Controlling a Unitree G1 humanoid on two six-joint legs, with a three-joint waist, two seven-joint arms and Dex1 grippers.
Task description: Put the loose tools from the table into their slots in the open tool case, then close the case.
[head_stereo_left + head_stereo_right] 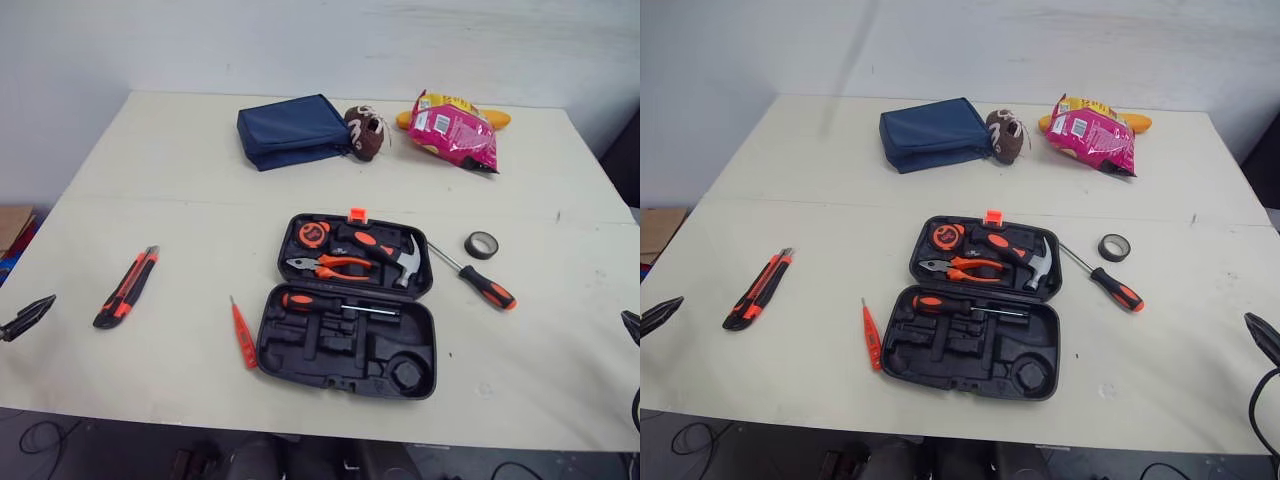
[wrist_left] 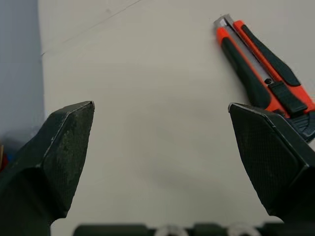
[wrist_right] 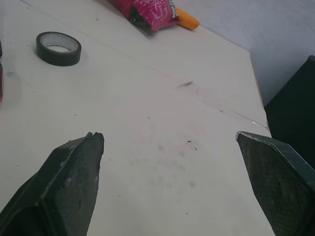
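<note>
The open tool case (image 1: 268, 345) lies flat near the front middle of the bench (image 1: 150, 160), its two black halves side by side and an orange latch (image 1: 356, 213) on the far edge. The near half holds one orange-and-black screwdriver (image 1: 325, 302) along its far side, above moulded recesses. The far half holds a tape measure (image 1: 315, 235), pliers (image 1: 330, 266) and a hammer (image 1: 385, 250).

Just left of the case lies a thin orange tester pen (image 1: 242, 333). Well to the left is an orange-and-black utility knife (image 1: 127, 287). Right of the case lies a second screwdriver (image 1: 480, 278), with a roll of black tape (image 1: 481, 244) near its shaft.

The left hand (image 2: 160, 128) hovers wide open over the bench's left edge, near the knife. The right hand (image 3: 170, 147) hovers wide open at the right edge, holding nothing.

At the far side sit a blue pouch (image 1: 292, 131), a small brown shoe (image 1: 367, 131) touching it, and a pink snack bag (image 1: 455, 128).
</note>
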